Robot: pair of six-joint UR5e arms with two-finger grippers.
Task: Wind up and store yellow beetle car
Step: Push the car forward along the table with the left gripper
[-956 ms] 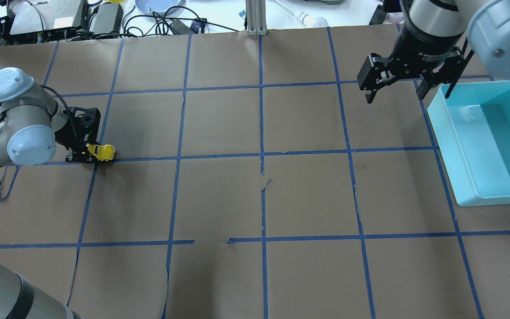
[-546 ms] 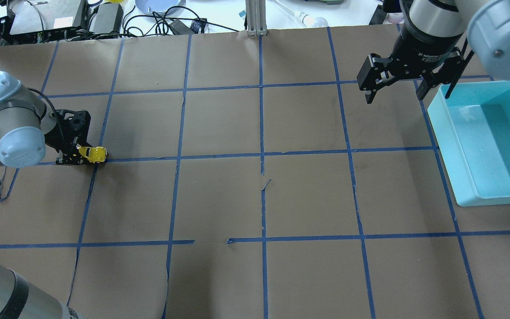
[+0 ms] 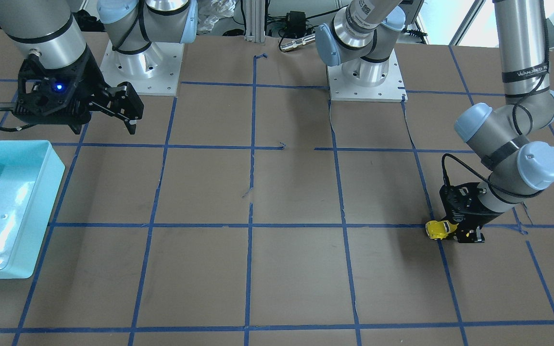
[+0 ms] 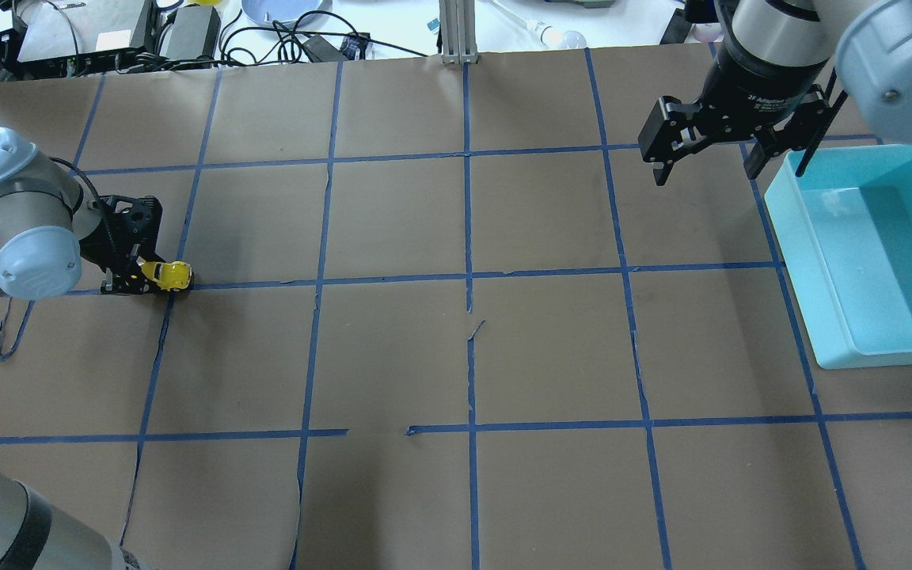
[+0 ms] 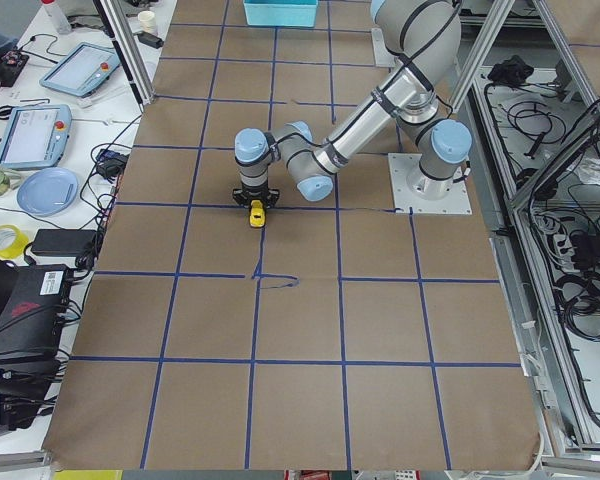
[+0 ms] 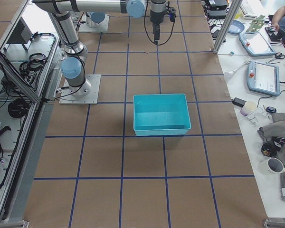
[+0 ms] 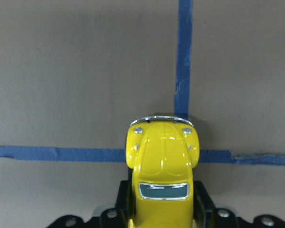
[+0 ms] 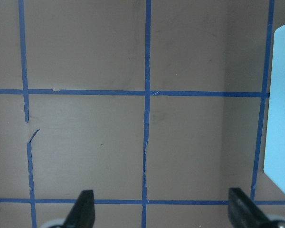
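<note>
While the car [image 4: 171, 275] is clamped in the left pincer [image 4: 147, 276] by the desk's [image 4: 456, 356] left edge, wheels should be pressed firmly down; the right pincer [image 4: 705, 172] is held apart.

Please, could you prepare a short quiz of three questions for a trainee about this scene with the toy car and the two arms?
1. Multiple choice: what does the left gripper hold?
A. nothing
B. the yellow car
C. a cup

2. True or false: the blue bin stands on the same side of the table as the right gripper.

3. Fill the gap: the jaws of the right gripper are ____ and hold nothing.

Key
1. B. The wrist view shows the yellow car clamped between the two fingers.
2. True.
3. open
</note>
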